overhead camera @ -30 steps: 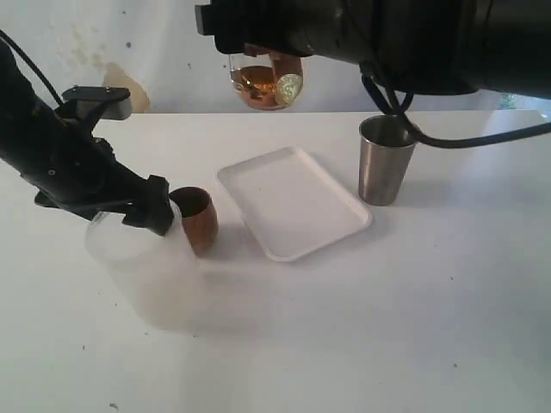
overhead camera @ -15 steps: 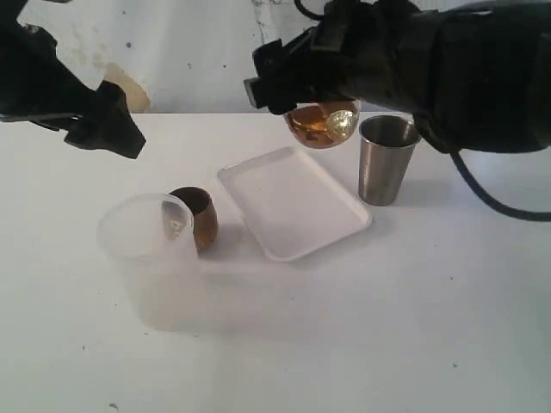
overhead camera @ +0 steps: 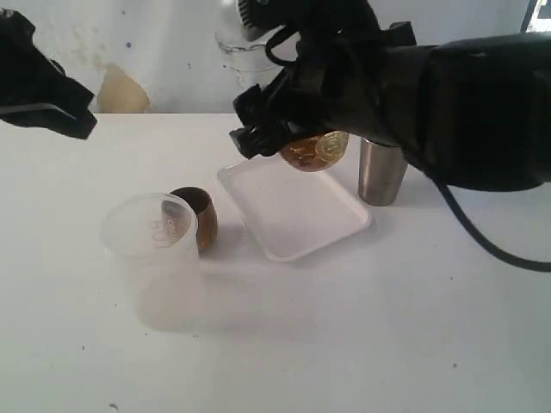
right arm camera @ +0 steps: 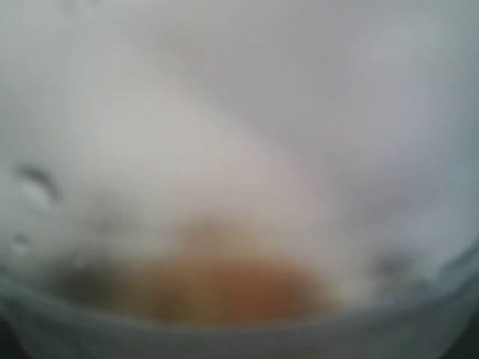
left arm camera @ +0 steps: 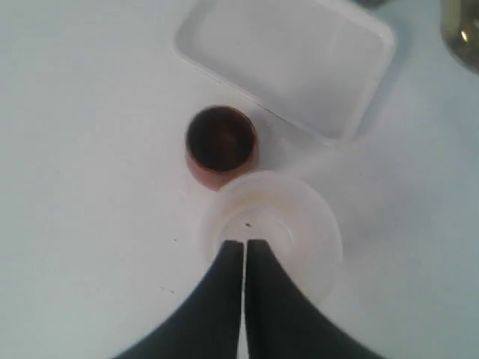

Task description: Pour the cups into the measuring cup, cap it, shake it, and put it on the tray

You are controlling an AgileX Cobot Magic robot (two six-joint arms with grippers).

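Note:
My right gripper point(overhead camera: 297, 138) grips the clear measuring cup point(overhead camera: 314, 151), which holds amber liquid and hangs just above the far edge of the white tray point(overhead camera: 293, 211). The right wrist view is filled by the cup's blurred wall and the amber liquid point(right arm camera: 239, 292). The brown wooden cup point(overhead camera: 200, 217) stands left of the tray. The steel tumbler point(overhead camera: 381, 172) stands at the tray's right, partly behind my right arm. My left gripper point(overhead camera: 76, 120) hovers high at the left, shut and empty; its fingertips point(left arm camera: 233, 250) show above the frosted beaker.
A frosted translucent beaker point(overhead camera: 151, 237) stands upright at the front left, touching the wooden cup; it appears under my left gripper as the beaker point(left arm camera: 299, 224). The tray point(left arm camera: 224, 30) is bare. The white table runs back to a wall.
My left gripper let go of the frosted beaker, rose to the upper left and shut. My right arm carried the measuring cup down and forward to above the tray.

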